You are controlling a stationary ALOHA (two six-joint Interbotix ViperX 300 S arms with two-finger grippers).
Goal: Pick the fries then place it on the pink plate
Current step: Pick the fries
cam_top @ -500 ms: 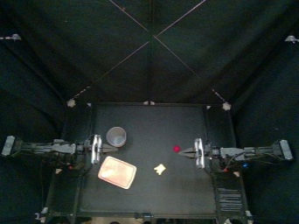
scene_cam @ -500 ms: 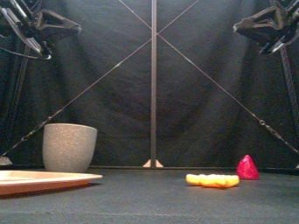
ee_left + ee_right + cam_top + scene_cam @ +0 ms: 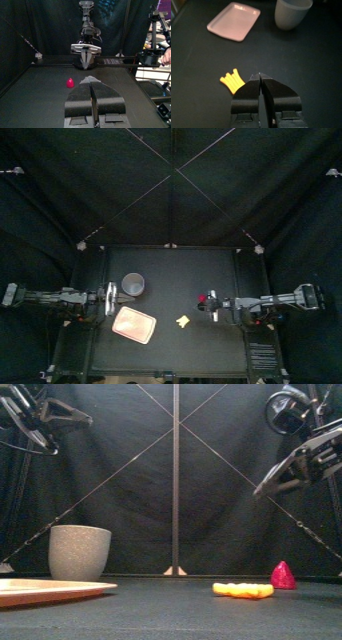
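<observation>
The yellow fries (image 3: 182, 319) (image 3: 243, 590) lie flat on the black table, right of the pink plate (image 3: 135, 324) (image 3: 47, 590). In the right wrist view the fries (image 3: 232, 80) sit just beside my right gripper's tips (image 3: 260, 76), whose jaws are shut and hold nothing. The right gripper (image 3: 207, 306) hangs above the table, a little behind and to the right of the fries. My left gripper (image 3: 107, 300) (image 3: 93, 86) rests at the left, shut and empty. The pink plate (image 3: 234, 21) holds nothing.
A small red toy (image 3: 282, 575) (image 3: 70, 83) stands right of the fries, close under the right gripper. The tall grey speckled cup (image 3: 132, 282) (image 3: 79, 551) (image 3: 292, 12) stands upright behind the plate.
My right arm has reached in from the right toward the table's middle and tilted downward over the fries. The left arm, fries, plate and cup have not moved.
</observation>
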